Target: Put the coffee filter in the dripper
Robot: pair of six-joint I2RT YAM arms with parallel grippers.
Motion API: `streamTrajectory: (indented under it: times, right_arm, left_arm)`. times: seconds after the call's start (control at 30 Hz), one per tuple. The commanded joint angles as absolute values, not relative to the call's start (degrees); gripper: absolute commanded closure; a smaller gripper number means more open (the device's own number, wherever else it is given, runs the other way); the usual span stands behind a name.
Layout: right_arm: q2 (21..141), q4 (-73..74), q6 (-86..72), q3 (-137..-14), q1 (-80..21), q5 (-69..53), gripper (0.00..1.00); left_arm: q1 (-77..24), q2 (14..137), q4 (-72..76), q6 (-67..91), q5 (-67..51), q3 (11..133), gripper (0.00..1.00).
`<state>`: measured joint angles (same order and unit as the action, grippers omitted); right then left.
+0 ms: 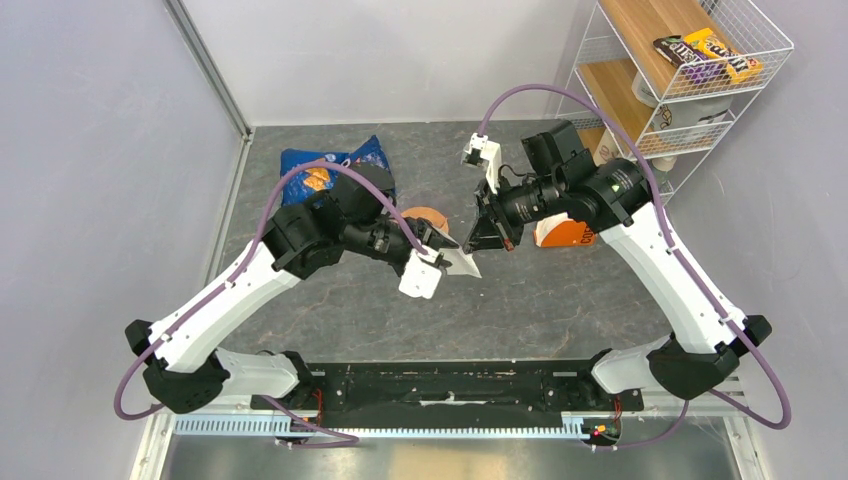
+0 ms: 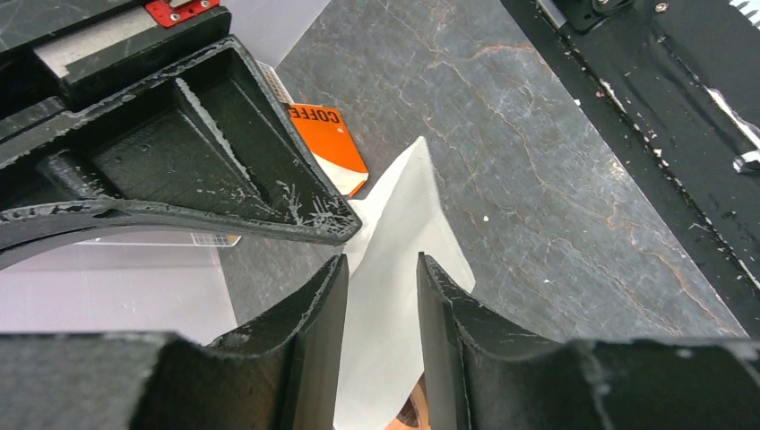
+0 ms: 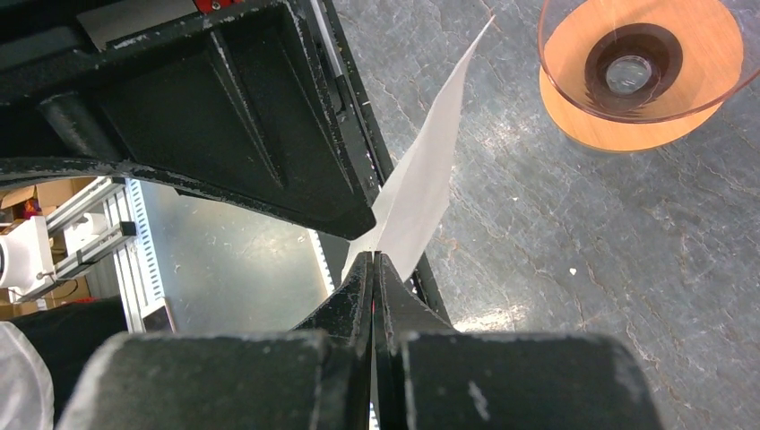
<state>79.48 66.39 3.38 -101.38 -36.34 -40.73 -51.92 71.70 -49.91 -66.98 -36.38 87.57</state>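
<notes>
From above, the right gripper [image 1: 492, 236] has its fingers shut on one corner of the coffee filter [image 1: 463, 263]. This holds it in the air so that the left gripper [image 1: 447, 257] can come at it from the opposite side. The dripper [image 1: 428, 217] sits on the grey marbled tabletop [image 1: 560, 300] just behind the left fingers.

At the left wrist, the matte black fingers [image 2: 315, 327] stand part-open astride the filter, a thin, creased white sheet. I cannot tell whether they press it.

At the right wrist, the scuffed fingers [image 3: 354, 291] pinch the near end of the paper. The dripper is beyond them and to the right: glossy translucent orange, a funnel on a flat disc, with a dark centre.
</notes>
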Motion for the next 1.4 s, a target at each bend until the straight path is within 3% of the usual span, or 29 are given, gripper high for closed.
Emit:
streamTrajectory:
  times: [0.0, 0.57, 1.07, 1.37]
  right_arm:
    - [79.71, 64.19, 2.80, -102.14, -36.01, -42.36, 1.00]
    - [80.27, 65.16, 4.56, -102.66, -36.04, -45.15, 1.00]
    - [80.77, 66.34, 4.56, -102.14, -36.03, -47.97, 1.00]
    - [80.99, 67.09, 4.81, -102.08, -36.03, -49.03, 1.00]
  left_arm:
    - [-52.47, 71.64, -51.02, -69.89, -38.41, 88.69, 0.59]
    - [-52.73, 72.86, -52.64, -70.11, -36.59, 89.21, 0.68]
    - [-53.32, 72.60, -52.63, -74.65, -32.86, 88.42, 0.67]
    - [-55.01, 72.95, -52.13, -75.41, -29.10, 88.18, 0.80]
